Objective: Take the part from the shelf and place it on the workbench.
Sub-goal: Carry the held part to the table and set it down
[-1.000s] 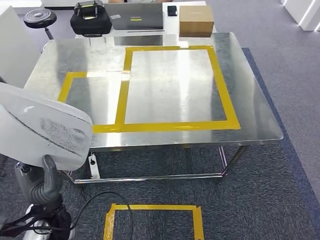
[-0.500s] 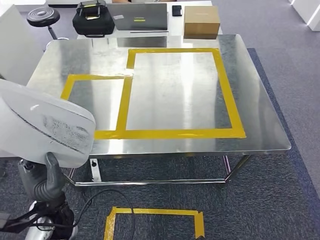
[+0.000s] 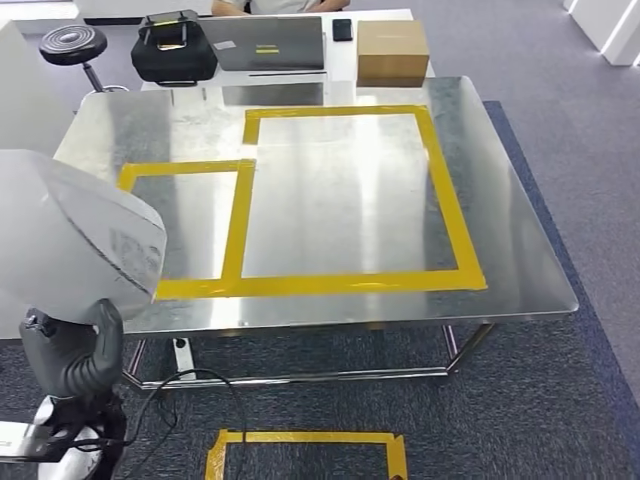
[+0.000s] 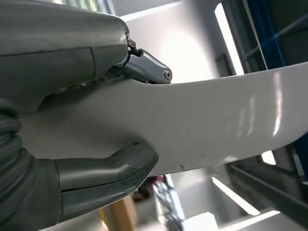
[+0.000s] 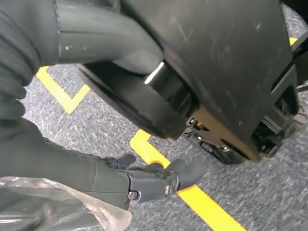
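A large white curved part sits at the lower left of the head view, short of the near left corner of the steel workbench. My left hand grips it from below. In the left wrist view the thumb presses under the part and the fingers lie over its upper face. Yellow tape marks a small rectangle and a larger one on the bench top. My right hand hangs over the carpet with nothing in it, its fingers stretched out.
Beyond the workbench stand a black bag, a laptop, a phone and a cardboard box, with a person seated behind. A black stool is at the far left. A yellow tape square and a cable lie on the carpet.
The head view has shifted a little, so the whole bench sits differently in the picture. The white part stays in my left hand and now reaches less far to the right.
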